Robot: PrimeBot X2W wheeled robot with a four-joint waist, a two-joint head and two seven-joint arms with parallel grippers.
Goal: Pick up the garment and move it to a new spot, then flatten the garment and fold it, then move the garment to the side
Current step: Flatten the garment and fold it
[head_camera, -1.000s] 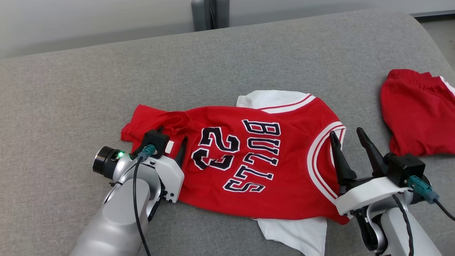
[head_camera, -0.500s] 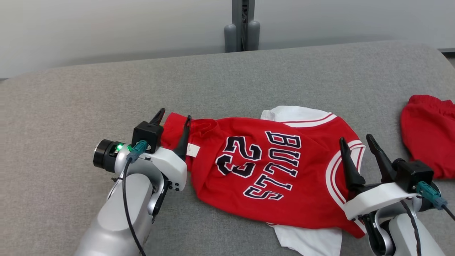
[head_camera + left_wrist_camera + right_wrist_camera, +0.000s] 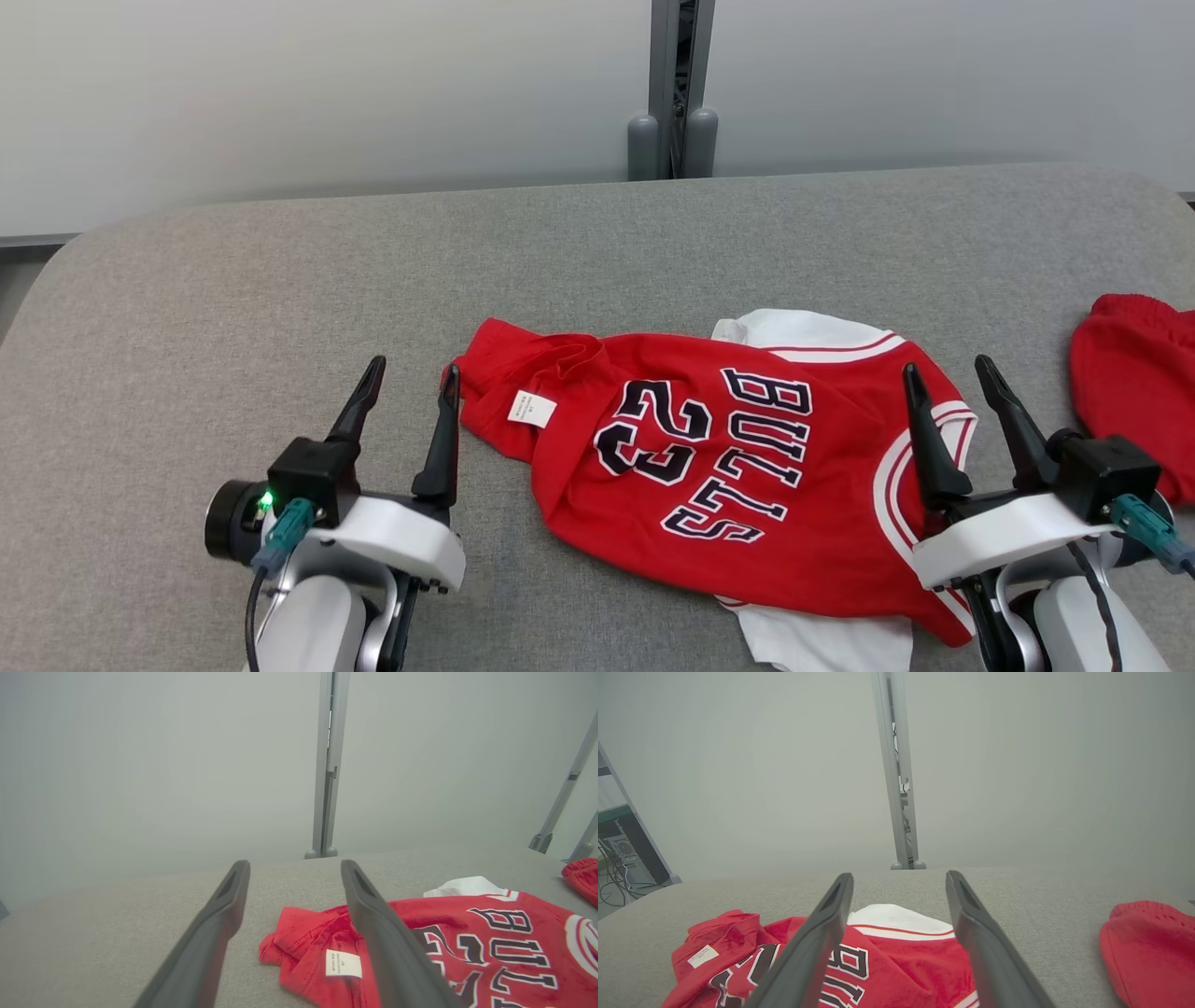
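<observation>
On the wide grey padded couch top, the red basketball jersey with white trim lies right of the middle. Its long way runs left to right: neck end toward the robot's right, bunched bottom end toward its left. The left gripper was on that bottom end a second ago; now it sits just beside it, fingers wide apart, empty. The right gripper hangs over the neck end, wide and empty too. So the smoothing looks unfinished. White cloth underneath may be the jersey's own back.
</observation>
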